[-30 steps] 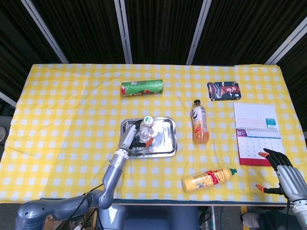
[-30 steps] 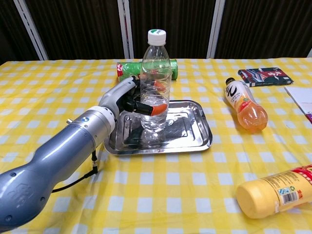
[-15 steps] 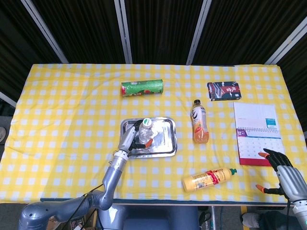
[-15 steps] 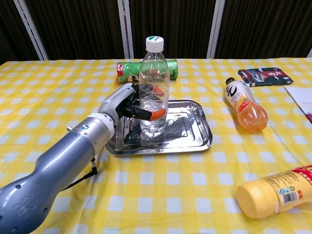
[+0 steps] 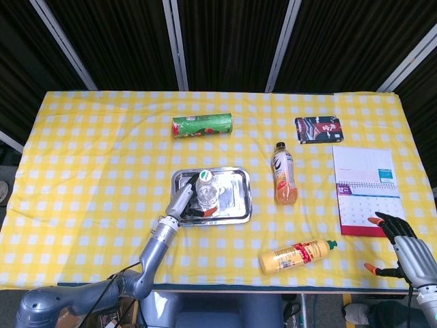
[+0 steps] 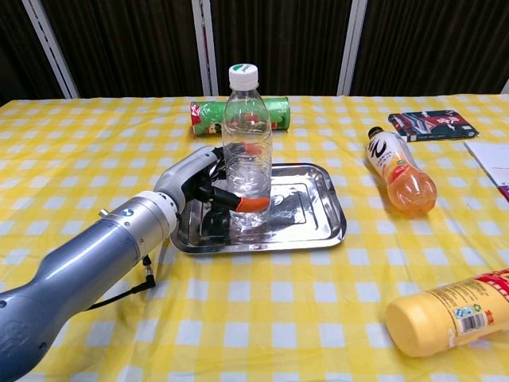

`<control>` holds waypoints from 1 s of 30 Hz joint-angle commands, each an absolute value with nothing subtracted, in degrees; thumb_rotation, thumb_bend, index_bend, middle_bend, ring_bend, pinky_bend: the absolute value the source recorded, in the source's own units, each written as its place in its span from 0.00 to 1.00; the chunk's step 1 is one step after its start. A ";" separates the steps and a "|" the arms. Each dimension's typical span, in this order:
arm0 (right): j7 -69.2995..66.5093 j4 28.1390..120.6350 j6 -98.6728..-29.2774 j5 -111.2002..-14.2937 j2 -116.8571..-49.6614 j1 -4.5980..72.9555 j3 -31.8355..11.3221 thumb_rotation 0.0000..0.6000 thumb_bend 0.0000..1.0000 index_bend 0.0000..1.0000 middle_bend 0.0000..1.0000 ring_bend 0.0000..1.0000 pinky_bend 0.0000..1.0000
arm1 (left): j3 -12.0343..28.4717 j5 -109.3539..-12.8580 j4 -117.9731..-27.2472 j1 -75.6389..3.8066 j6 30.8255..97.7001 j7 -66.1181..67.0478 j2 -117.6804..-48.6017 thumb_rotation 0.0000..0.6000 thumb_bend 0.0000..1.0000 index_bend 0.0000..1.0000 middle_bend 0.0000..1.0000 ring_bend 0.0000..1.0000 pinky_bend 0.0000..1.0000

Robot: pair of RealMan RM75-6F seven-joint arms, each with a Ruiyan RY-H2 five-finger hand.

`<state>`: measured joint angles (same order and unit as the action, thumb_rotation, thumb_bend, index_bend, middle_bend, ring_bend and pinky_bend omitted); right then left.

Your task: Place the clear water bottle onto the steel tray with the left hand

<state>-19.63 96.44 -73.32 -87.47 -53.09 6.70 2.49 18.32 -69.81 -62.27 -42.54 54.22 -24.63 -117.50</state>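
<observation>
The clear water bottle (image 5: pixel 207 191) (image 6: pixel 245 151), with a white cap, stands upright on the left half of the steel tray (image 5: pixel 235 205) (image 6: pixel 310 215). My left hand (image 5: pixel 183 203) (image 6: pixel 199 187) reaches in from the tray's left side and is open around the bottle low down. Its orange-tipped fingers (image 6: pixel 253 204) are at the front and back of the bottle. My right hand (image 5: pixel 403 242) hovers by the table's front right corner, fingers spread and holding nothing. The chest view does not show it.
A green can (image 5: pixel 202 126) (image 6: pixel 203 115) lies behind the tray. An orange drink bottle (image 5: pixel 284 174) (image 6: pixel 398 179) lies right of it. A yellow bottle (image 5: pixel 299 255) (image 6: pixel 453 310) lies near the front. A dark book (image 5: pixel 318 130) and a calendar (image 5: pixel 366 191) are at the right.
The bottle has come down and slightly left, and now stands on the tray. My left hand has sunk with it, and has opened around it. The right hand has not moved.
</observation>
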 commanded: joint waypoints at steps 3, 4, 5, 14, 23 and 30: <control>-19.43 96.62 -73.06 -87.43 -53.07 6.78 2.53 1.00 0.16 0.19 0.10 0.06 0.05 | 17.87 -70.48 -64.91 -41.86 54.61 -23.71 -115.25 1.00 0.18 0.07 0.00 0.00 0.00; -19.35 96.72 -73.04 -87.48 -53.04 6.80 2.55 1.00 0.16 0.19 0.10 0.06 0.05 | 17.75 -70.43 -65.58 -41.74 54.51 -23.13 -114.64 1.00 0.16 0.06 0.00 0.00 0.00; -19.26 96.82 -73.04 -87.52 -53.02 6.81 2.56 1.00 0.16 0.19 0.10 0.06 0.05 | 17.55 -70.36 -66.34 -41.58 54.38 -22.43 -113.99 1.00 0.14 0.05 0.00 0.00 0.00; -19.01 97.38 -72.83 -87.27 -52.70 6.80 2.61 1.00 0.16 0.19 0.10 0.06 0.05 | 14.62 -68.21 -81.00 -36.32 57.85 -11.16 -102.44 1.00 0.11 0.00 0.00 0.00 0.00; -18.77 98.34 -74.12 -88.01 -52.19 6.28 2.69 1.00 0.16 0.19 0.10 0.06 0.05 | 7.29 -68.95 -104.59 -22.68 75.83 10.68 -77.90 1.00 0.21 0.11 0.01 0.00 0.00; -14.84 98.44 -75.03 -87.58 -53.09 5.94 2.32 1.00 0.16 0.19 0.10 0.06 0.05 | 1.35 -76.11 -95.43 -12.36 92.45 19.59 -74.31 1.00 0.24 0.13 0.04 0.00 0.00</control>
